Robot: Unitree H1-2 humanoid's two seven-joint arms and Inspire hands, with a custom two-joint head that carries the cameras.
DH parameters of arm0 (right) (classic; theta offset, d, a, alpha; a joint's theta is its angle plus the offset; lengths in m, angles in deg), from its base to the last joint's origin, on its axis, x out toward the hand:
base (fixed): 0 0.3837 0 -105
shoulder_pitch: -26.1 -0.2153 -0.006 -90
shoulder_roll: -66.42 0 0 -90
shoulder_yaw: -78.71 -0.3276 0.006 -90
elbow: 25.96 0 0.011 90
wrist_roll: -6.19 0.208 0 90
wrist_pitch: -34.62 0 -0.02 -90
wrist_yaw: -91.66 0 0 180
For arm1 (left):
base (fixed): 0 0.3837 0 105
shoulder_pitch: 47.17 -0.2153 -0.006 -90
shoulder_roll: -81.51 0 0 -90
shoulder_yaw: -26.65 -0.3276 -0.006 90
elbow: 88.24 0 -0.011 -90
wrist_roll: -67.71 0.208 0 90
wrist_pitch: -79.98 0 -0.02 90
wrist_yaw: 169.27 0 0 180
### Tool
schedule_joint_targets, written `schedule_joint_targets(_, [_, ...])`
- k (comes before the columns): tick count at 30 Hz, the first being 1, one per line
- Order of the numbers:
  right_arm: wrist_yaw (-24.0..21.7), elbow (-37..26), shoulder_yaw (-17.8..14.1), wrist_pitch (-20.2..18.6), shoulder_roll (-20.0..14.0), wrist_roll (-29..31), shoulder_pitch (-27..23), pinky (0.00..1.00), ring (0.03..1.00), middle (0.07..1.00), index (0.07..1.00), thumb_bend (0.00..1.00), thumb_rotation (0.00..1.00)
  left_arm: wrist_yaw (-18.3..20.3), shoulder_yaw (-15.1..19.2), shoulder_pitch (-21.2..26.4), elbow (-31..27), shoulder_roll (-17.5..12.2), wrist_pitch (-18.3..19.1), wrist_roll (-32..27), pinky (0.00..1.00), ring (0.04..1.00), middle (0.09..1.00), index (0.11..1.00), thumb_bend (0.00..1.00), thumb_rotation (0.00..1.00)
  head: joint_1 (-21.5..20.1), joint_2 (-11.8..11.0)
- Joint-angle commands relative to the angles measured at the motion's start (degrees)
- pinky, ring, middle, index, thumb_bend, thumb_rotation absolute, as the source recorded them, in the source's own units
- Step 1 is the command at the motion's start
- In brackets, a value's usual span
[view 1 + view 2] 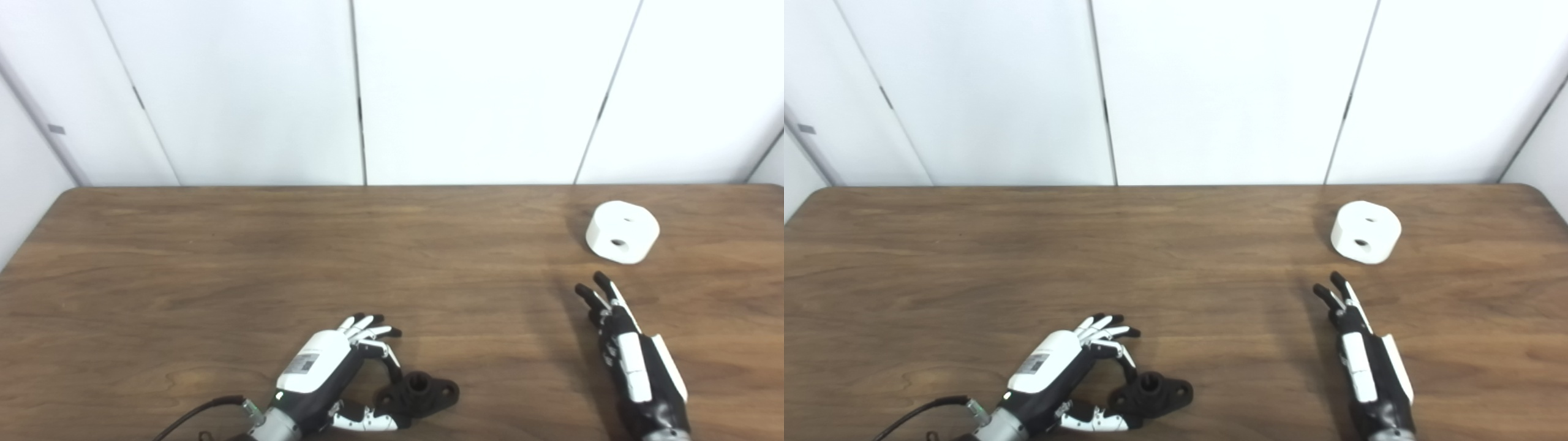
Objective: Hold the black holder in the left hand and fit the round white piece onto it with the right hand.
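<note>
Black holder near table's front edge, white piece far right.

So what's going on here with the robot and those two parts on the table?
The robot is starting an assembly. Its left hand is at the black holder near the front edge of the wooden table, fingers curled around one end, the holder seemingly on the table, not lifted. The right hand is open, fingers stretched toward the round white piece, which sits apart from it, untouched, at the far right. Nothing is fitted together yet.
</note>
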Motion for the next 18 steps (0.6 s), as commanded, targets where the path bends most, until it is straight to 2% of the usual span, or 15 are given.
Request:
schedule_joint_targets(1, [0.6,-2.9,0.3,0.2,2.1,-0.2,1.3,1.0,0.982,0.907,0.964,0.59,1.0,1.9,-0.8,-1.3,1.4,-0.8,1.2,3.6,1.0,0.965,0.869,0.489,0.51,0.06,-0.3,0.2])
schedule_joint_targets(13, [1.5,-3.6,0.6,-0.4,1.3,-1.3,1.1,1.0,0.968,0.899,0.957,0.61,0.98,3.4,0.8,-1.4,0.3,-0.8,2.6,4.3,0.97,0.947,0.861,0.49,0.51,0.06,-1.9,1.5])
schedule_joint_targets(14, [1.6,-3.6,0.5,-0.4,1.2,-1.4,1.1,1.0,0.966,0.9,0.956,0.63,0.95,3.5,0.9,-1.4,0.2,-0.8,2.6,4.4,0.97,0.944,0.859,0.49,0.51,0.06,-2.8,1.8])
schedule_joint_targets(16, [1.7,-3.7,0.4,0.0,1.2,-1.5,1.1,1.0,0.957,0.897,0.951,0.65,0.79,3.7,1.2,-1.5,0.0,-0.9,2.5,4.3,0.96,0.938,0.855,0.49,0.51,0.06,-3.8,1.9])
schedule_joint_targets(17, [1.8,-3.9,0.4,0.2,1.3,-1.4,1.1,1.0,0.956,0.897,0.951,0.65,0.77,3.8,1.4,-1.6,-0.1,-1.0,2.4,4.1,0.96,0.938,0.854,0.49,0.51,0.06,-4.4,2.0])
schedule_joint_targets(18, [1.9,-4.2,0.4,0.3,1.4,-1.4,1.0,1.0,0.955,0.897,0.948,0.64,0.68,3.9,1.5,-1.7,-0.2,-1.2,2.2,3.9,0.95,0.934,0.852,0.49,0.51,0.06,-4.8,2.1])
